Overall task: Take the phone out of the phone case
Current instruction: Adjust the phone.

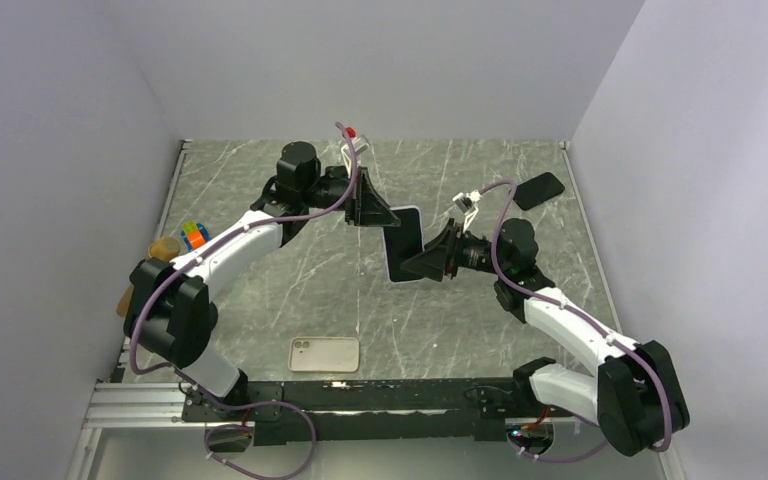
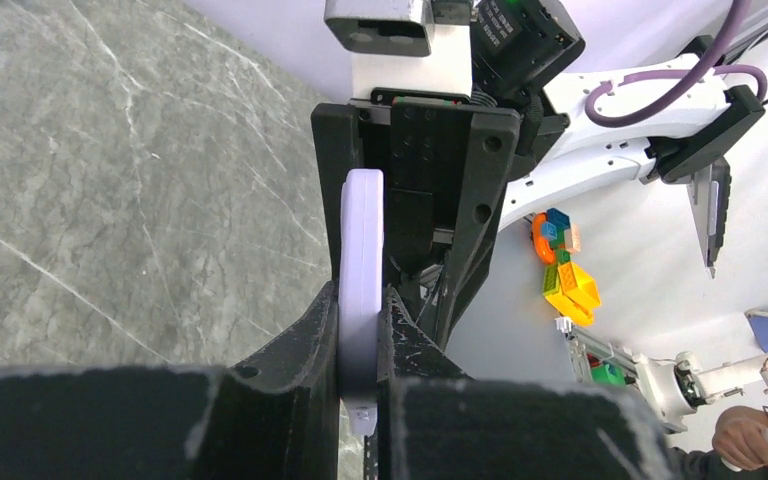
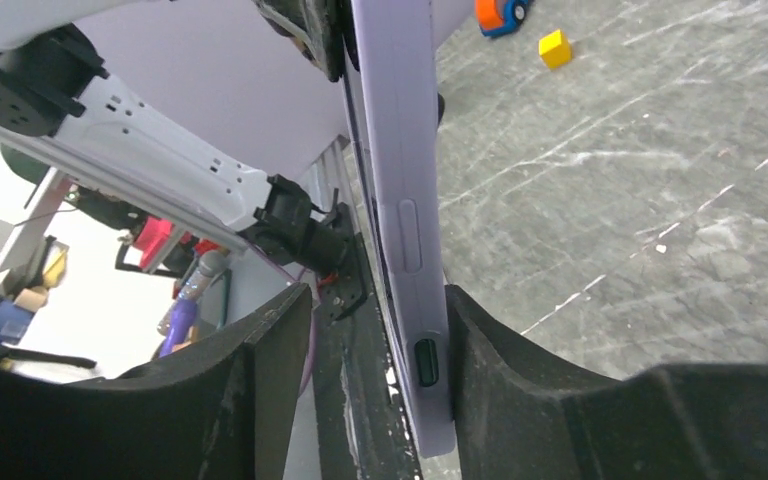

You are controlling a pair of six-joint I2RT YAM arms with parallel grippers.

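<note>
Ok so: a colourful block toy (image 1: 195,235) sits way over at 9 o'clock on the table (image 1: 290,290). A pale slab (image 1: 325,353) lies flat at 6 o'clock, and I can't tell if it's a case or a phone. Then the left claw (image 1: 388,215) is clamped tight on the far end of the phone (image 1: 403,243), which hangs in the air over mid-table, lavender rim, dark face up. The right claw (image 1: 410,268) sits at its 4 o'clock and straddles the near end. One finger is on the edge and the other stands apart, so no grip there. A dark slab (image 1: 538,190) lies at 2 o'clock.
</note>
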